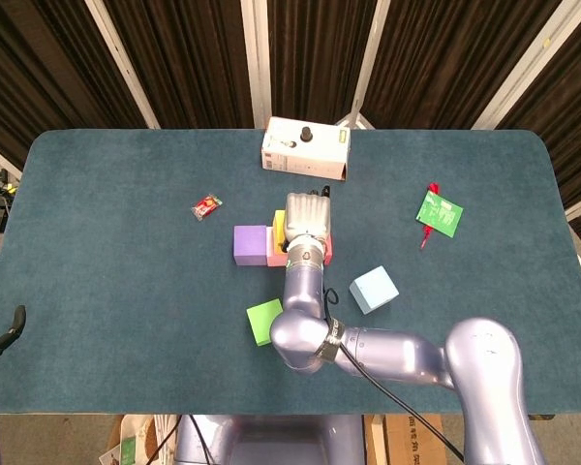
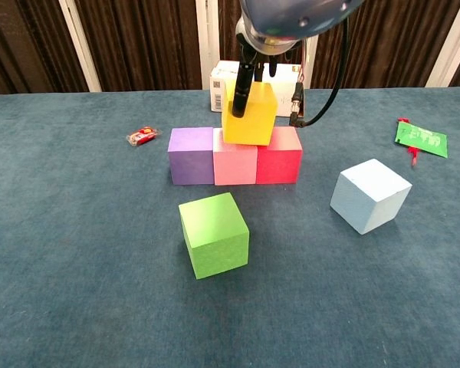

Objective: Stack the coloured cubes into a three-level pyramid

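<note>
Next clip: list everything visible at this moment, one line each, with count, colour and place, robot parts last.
purple cube: 1, purple, left end of base row
pink cube: 1, pink, middle of base row
red cube: 1, red, right end of base row
yellow cube: 1, yellow, over pink and red cubes, held
green cube: 1, green, alone in front of row
blue cube: 1, pale blue, alone, right of row
box: 1, white, far edge behind row
wrapper: 1, red, left of row
packet: 1, green, far right
table: 1, teal
right hand: 1, silver, grips yellow cube
left hand: 1, dark, partly visible at left edge, state unclear
</note>
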{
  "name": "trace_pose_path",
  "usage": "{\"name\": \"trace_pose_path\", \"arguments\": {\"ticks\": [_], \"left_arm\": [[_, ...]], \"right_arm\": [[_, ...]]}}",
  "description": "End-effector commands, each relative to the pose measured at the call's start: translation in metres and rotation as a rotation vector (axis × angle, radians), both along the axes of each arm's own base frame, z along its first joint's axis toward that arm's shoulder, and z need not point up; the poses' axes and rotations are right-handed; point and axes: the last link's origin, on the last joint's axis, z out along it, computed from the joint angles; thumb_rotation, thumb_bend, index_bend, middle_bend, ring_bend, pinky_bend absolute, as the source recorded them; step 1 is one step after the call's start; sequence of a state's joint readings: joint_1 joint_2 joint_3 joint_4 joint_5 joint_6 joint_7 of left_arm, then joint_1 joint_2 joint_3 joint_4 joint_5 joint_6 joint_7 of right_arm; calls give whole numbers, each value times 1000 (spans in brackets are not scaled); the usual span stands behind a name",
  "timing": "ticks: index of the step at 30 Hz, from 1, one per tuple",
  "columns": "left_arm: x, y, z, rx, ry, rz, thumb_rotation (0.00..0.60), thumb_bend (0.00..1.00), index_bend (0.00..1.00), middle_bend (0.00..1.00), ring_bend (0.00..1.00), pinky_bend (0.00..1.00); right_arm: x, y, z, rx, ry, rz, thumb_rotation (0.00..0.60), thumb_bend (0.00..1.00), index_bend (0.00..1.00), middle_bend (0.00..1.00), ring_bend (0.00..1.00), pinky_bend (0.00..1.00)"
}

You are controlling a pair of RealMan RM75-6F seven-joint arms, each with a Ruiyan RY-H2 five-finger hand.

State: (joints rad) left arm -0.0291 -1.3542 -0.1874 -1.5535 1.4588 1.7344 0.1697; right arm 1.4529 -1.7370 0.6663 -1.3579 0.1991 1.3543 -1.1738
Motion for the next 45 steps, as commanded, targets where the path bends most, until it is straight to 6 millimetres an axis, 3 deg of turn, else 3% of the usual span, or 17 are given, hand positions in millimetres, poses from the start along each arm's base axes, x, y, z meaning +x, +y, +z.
{"name": "trace_pose_path", "arguments": {"ticks": [1,45], "left_arm": [[0,0,0,0,0,-1,600,410,50,0,0,0],[-1,1,2,19,-11,13,600,410,49,0,0,0]], "right_arm": [[-1,0,-2,4,-5,2,600,294,474,418,194,0],[-2,-2,-1,-5,18,2,600,295,474,410,194,0]]}}
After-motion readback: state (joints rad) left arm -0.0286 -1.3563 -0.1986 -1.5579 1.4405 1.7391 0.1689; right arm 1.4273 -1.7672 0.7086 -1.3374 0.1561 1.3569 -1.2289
